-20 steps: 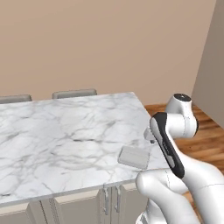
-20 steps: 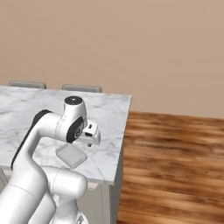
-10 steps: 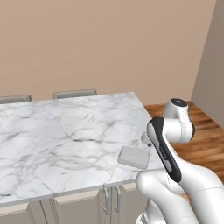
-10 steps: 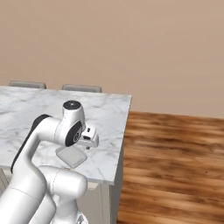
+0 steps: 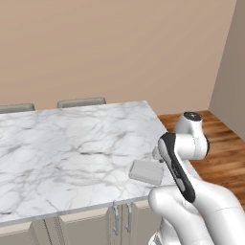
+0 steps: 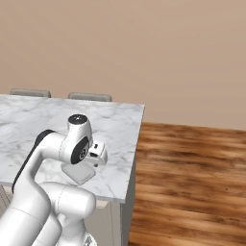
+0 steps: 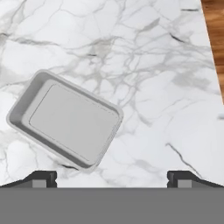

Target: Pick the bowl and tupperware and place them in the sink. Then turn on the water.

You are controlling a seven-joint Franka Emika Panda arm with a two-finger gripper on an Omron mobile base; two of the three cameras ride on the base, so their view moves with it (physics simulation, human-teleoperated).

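The arm has shifted slightly over the marble counter [image 5: 72,148] near its corner. The container [image 7: 65,124] lies flat below and left of the claw [image 7: 111,177], untouched. Claw fully spread, empty; the grasp is not yet begun.

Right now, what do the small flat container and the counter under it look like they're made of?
The container looks like pale grey plastic with a matte finish: rounded corners, a raised rim, no shine. That's a guess from the look. The counter looks like polished white marble, with grey veins running across it, though it could be an imitation.
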